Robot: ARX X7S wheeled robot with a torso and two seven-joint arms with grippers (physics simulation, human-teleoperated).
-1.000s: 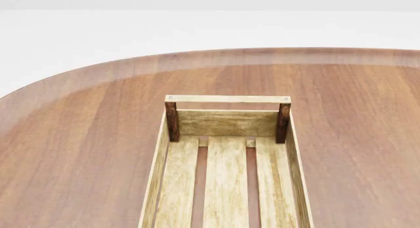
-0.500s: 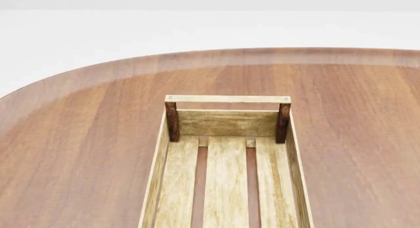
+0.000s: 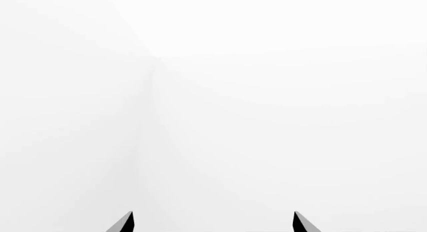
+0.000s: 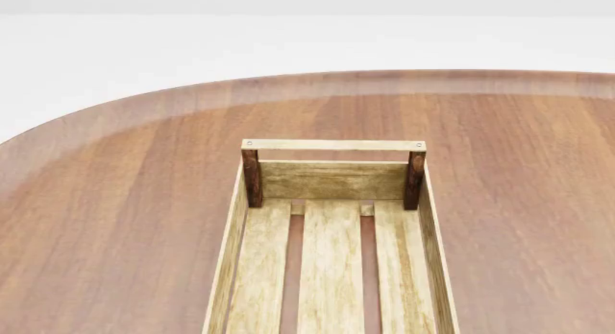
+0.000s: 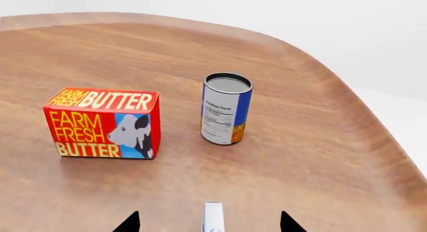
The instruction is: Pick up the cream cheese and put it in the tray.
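The tray (image 4: 248, 276) is a light-wood slatted crate with dark corner posts and a handle bar, low in the middle of the head view; nothing lies in the part that shows. Neither gripper appears in the head view. In the right wrist view, my right gripper (image 5: 208, 223) is open, its dark fingertips (image 5: 130, 223) wide apart. Between them, touching neither, a narrow white box with a trace of blue print shows at the frame's edge: the cream cheese (image 5: 213, 216). My left gripper (image 3: 213, 223) is open and faces only blank white.
A red-orange butter box (image 5: 103, 123) and an upright blue-and-orange can (image 5: 226, 109) stand on the brown wooden table (image 5: 320, 157) beyond the right gripper. The table's rounded edge (image 5: 373, 127) curves close past the can. Bare tabletop (image 4: 115, 204) surrounds the tray.
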